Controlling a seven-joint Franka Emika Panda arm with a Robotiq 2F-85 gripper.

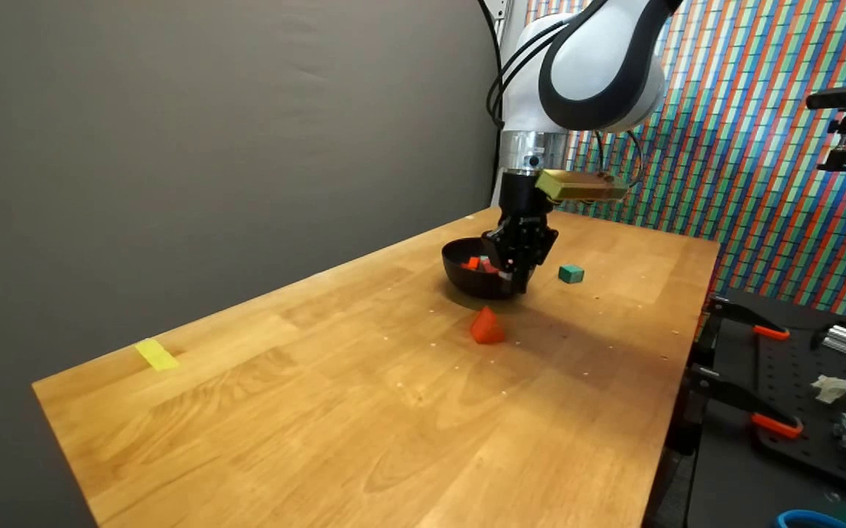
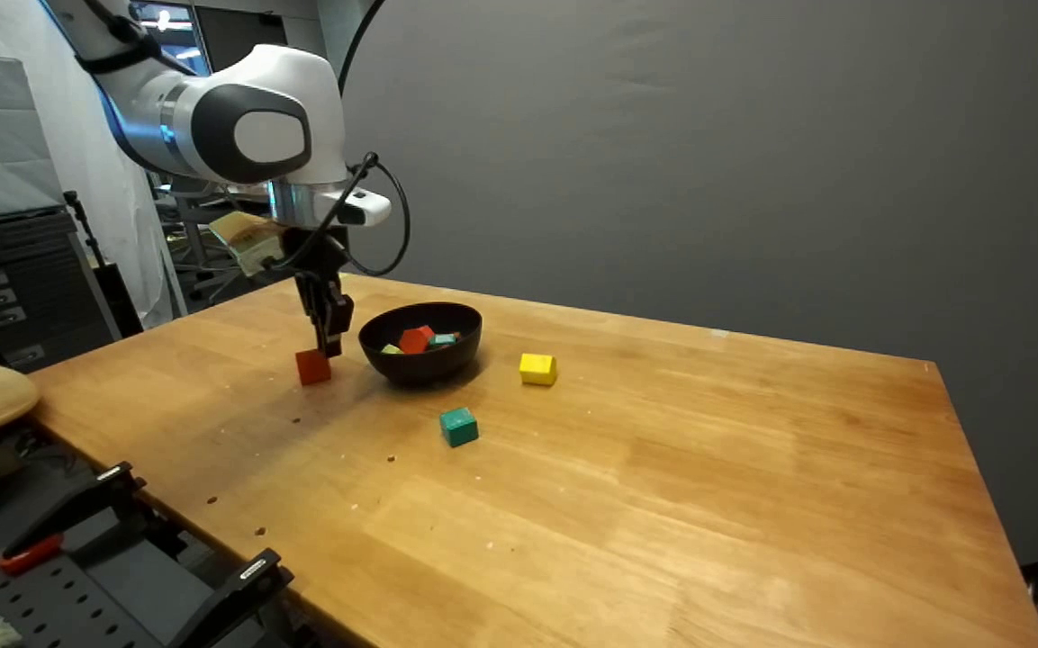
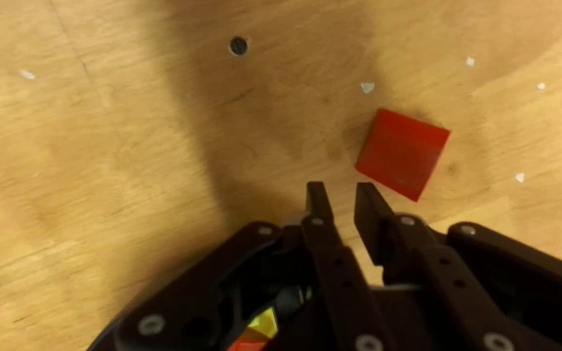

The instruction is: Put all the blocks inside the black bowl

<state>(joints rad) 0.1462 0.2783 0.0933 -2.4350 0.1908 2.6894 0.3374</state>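
Three blocks lie loose on the table (image 2: 708, 495): one red block (image 3: 402, 153), one green block (image 2: 458, 428) and one yellow block (image 2: 537, 370). A single black bowl (image 2: 419, 367) stands upright between the red block and the other two; inside it at least three more show, a red piece (image 2: 412, 340), a teal piece (image 2: 443, 340) and a yellowish piece (image 2: 391, 349), overlapping, so their full number cannot be told. The red block looks roughly square and askew from the wrist, yet peaked in an exterior view; its long axis is unclear. The green block seems nearly cubic, turned slightly. The yellow block's longer side runs left to right. Two fingers (image 3: 317, 200) point down beside the bowl, slightly apart, wood visible through their narrow gap, tips just beside the red block. One yellow strip (image 1: 157, 353) lies flat near the table's edge.
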